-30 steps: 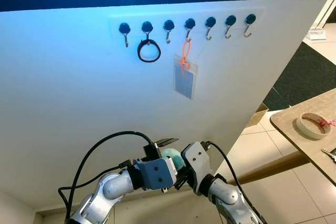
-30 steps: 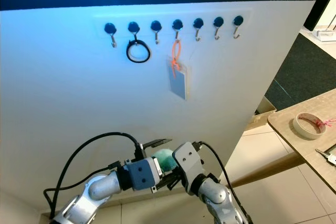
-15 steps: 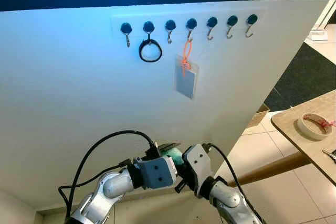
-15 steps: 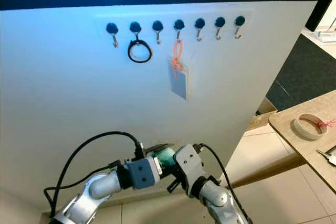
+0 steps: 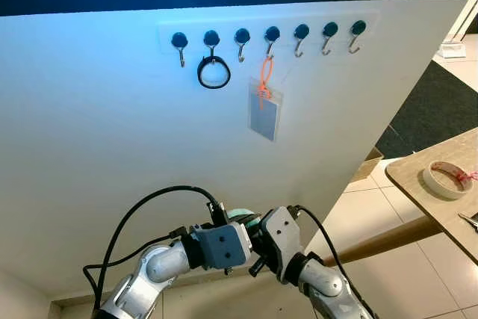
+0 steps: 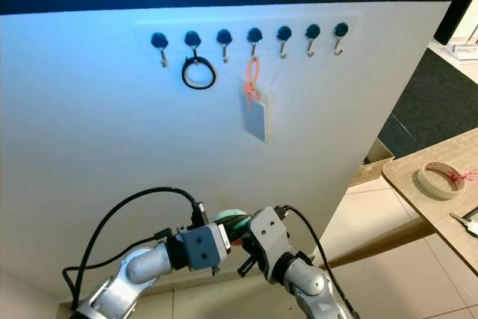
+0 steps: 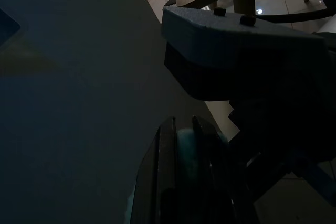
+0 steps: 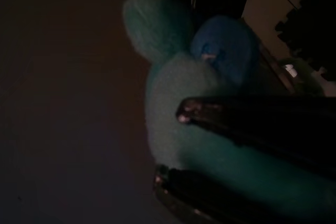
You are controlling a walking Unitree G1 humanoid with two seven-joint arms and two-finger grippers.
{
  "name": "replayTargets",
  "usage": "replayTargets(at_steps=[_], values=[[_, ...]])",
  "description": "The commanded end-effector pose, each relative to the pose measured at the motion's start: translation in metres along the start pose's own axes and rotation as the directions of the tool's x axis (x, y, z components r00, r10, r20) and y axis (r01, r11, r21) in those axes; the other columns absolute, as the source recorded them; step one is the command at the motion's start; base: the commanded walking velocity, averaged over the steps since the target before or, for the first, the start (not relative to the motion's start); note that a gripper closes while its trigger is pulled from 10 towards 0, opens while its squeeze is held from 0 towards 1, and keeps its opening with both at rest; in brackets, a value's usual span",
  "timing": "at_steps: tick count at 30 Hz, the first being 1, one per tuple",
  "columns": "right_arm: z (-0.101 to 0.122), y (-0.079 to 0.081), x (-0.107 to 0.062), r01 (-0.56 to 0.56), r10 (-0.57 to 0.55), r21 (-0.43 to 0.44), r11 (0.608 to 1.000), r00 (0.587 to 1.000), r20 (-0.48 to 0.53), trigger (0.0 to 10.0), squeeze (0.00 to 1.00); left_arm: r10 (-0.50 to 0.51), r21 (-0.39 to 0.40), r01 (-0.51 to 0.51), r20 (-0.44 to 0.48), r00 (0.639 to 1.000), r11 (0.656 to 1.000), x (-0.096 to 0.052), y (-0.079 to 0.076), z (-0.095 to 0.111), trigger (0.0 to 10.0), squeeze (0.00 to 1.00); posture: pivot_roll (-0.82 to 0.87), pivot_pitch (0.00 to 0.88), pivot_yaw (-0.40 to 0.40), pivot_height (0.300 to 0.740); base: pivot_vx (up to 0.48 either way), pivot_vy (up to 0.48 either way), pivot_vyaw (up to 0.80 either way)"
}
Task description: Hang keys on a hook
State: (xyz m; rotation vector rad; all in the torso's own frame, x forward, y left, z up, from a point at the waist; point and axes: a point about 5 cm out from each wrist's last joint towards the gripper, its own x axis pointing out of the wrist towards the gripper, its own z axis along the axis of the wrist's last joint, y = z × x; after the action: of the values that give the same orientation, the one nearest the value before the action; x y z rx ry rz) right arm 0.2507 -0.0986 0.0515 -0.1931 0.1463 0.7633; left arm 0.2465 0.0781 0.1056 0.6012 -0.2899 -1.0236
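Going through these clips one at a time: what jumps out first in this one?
A row of seven hooks runs high on the white wall panel; a black ring hangs from the second and an orange-tied card holder from the fourth. Low in front, the left gripper and right gripper meet around a fuzzy teal keychain. A tape roll lies on the wooden table at right.

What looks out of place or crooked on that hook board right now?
Only a little. The clear badge holder on its orange strap hangs tilted, not square to the row of hooks. The black ring hangs straight. Below, both claws, left claw and right claw, meet on a fuzzy teal pom-pom.
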Motion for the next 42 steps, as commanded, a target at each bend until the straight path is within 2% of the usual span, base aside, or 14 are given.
replayTargets(at_steps=[1, 3, 5, 6, 16, 17, 18, 19, 22, 26, 33, 37, 40, 42], values=[[-0.001, 0.003, -0.002, -0.022, 0.022, -0.011, 1.0, 1.0, -0.006, 10.0, 0.0, -0.01, -0.005, 0.01, -0.018, 1.0, 1.0, -0.003, -0.002, -0.004, 10.0, 0.0, 0.04, 0.099, -0.016, 0.74, 0.0, 0.0, 0.0], [-0.001, 0.003, -0.001, -0.025, 0.025, -0.009, 1.0, 1.0, -0.006, 10.0, 0.0, -0.008, -0.003, 0.008, -0.019, 1.0, 1.0, -0.003, -0.002, -0.004, 10.0, 0.0, 0.04, 0.1, -0.016, 0.74, 0.0, 0.0, 0.0], [-0.001, 0.003, -0.001, -0.029, 0.029, -0.004, 1.0, 1.0, -0.005, 10.0, 0.61, -0.006, -0.002, 0.006, -0.021, 1.0, 1.0, -0.003, -0.001, -0.005, 10.0, 0.0, 0.05, 0.101, -0.017, 0.74, 0.0, 0.0, 0.0], [0.0, 0.003, -0.001, -0.029, 0.029, 0.0, 1.0, 1.0, -0.003, 10.0, 1.0, -0.004, -0.002, 0.004, -0.022, 1.0, 1.0, -0.003, -0.001, -0.005, 10.0, 0.0, 0.05, 0.102, -0.017, 0.74, 0.0, 0.0, 0.0], [0.001, 0.0, 0.0, -0.013, 0.013, -0.015, 1.0, 1.0, 0.002, 10.0, 1.0, 0.003, -0.002, -0.003, -0.026, 1.0, 1.0, -0.003, 0.0, -0.005, 10.0, 0.0, 0.05, 0.104, -0.019, 0.74, 0.0, 0.0, 0.0], [0.001, -0.001, -0.001, -0.004, 0.004, -0.021, 1.0, 1.0, 0.003, 10.0, 0.52, 0.006, -0.004, -0.006, -0.027, 1.0, 1.0, -0.003, 0.0, -0.005, 10.0, 0.0, 0.05, 0.105, -0.02, 0.74, 0.0, 0.0, 0.0], [0.001, -0.001, -0.001, -0.004, 0.004, -0.021, 1.0, 1.0, 0.003, 10.0, 0.52, 0.006, -0.004, -0.006, -0.027, 1.0, 1.0, -0.003, 0.0, -0.005, 10.0, 0.0, 0.05, 0.105, -0.02, 0.74, 0.0, 0.0, 0.0], [0.0, -0.002, -0.002, 0.015, -0.015, -0.027, 1.0, 1.0, 0.003, 10.0, 0.0, 0.014, -0.008, -0.014, -0.029, 0.999, 1.0, -0.004, 0.001, -0.006, 10.0, 0.0, 0.05, 0.105, -0.02, 0.74, 0.0, 0.0, 0.0], [-0.004, -0.006, -0.007, 0.058, -0.058, -0.016, 0.998, 0.998, 0.001, 10.0, 0.0, 0.031, -0.013, -0.032, -0.039, 0.999, 0.999, -0.005, 0.003, -0.008, 10.0, 0.0, 0.05, 0.105, -0.021, 0.74, 0.0, 0.0, 0.0], [-0.035, -0.021, -0.028, 0.213, -0.213, -0.007, 0.977, 0.974, -0.083, 10.0, 0.0, 0.041, 0.01, -0.041, -0.076, 0.996, 0.999, -0.011, 0.009, -0.014, 10.0, 0.0, 0.05, 0.107, -0.021, 0.74, 0.0, 0.0, 0.0], [-0.081, -0.023, -0.063, 0.279, -0.278, -0.035, 0.96, 0.922, -0.269, 10.0, 0.0, 0.17, -0.002, -0.171, -0.079, 0.982, 0.985, -0.017, 0.028, -0.016, 10.0, 0.0, 0.05, 0.109, -0.023, 0.74, 0.0, 0.0, 0.0], [-0.09, -0.024, -0.071, 0.328, -0.314, -0.007, 0.945, 0.898, -0.307, 10.0, 0.0, 0.217, -0.042, -0.221, -0.08, 0.973, 0.974, -0.019, 0.033, -0.016, 10.0, 0.0, 0.05, 0.111, -0.023, 0.74, 0.0, 0.0, 0.0], [-0.092, -0.029, -0.073, 0.392, -0.37, 0.012, 0.92, 0.877, -0.307, 10.0, 0.0, 0.233, -0.127, -0.245, -0.104, 0.967, 0.961, -0.022, 0.036, -0.02, 10.0, 0.0, 0.05, 0.112, -0.021, 0.74, 0.0, 0.0, 0.0], [-0.087, -0.032, -0.07, 0.421, -0.401, 0.015, 0.907, 0.874, -0.273, 10.0, 0.0, 0.148, -0.266, -0.192, -0.179, 0.973, 0.945, -0.029, 0.029, -0.032, 10.0, 0.0, 0.04, 0.113, -0.021, 0.74, 0.0, 0.0, 0.0]])
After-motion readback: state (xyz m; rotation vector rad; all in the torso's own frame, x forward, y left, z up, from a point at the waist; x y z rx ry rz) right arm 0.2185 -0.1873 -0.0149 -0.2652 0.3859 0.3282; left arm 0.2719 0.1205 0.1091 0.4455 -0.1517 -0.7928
